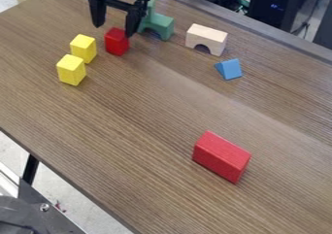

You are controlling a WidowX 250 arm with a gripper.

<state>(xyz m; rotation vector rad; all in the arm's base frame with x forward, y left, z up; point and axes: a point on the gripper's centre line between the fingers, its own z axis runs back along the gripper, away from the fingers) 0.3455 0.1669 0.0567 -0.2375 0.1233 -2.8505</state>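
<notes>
Landmark: small red block (117, 41), standing on the brown wood-grain table (142, 111), toward the upper left of the view; upper right corner partly covered by a fingertip.
Black gripper (115, 30): hanging pointed down at the landmark's upper side, body above and slightly left of it.
Pincer state: released, two fingers spread well apart, nothing grasped; one finger overlapping the landmark's right edge in the view, the other off to its upper left. Contact with the landmark: cannot tell.
Green piece (161, 25): just right of the landmark and a little farther up the view, arched cut-out in its underside, taller part rising at its left, partly behind the gripper.
Yellow block, upper (83, 48): near the landmark, to its left and slightly lower.
Yellow block, lower (71, 70): lower left of the landmark, beyond the other yellow one; set very close to it, touching or barely apart, cannot tell which.
Pale wooden arch (207, 37): well right of the landmark, at about the same height in the view, opening downward.
Blue wedge (230, 69): right of the landmark and lower, triangular end showing.
Large red block (220, 157): well apart from the landmark, far to its lower right, lying lengthwise.
</notes>
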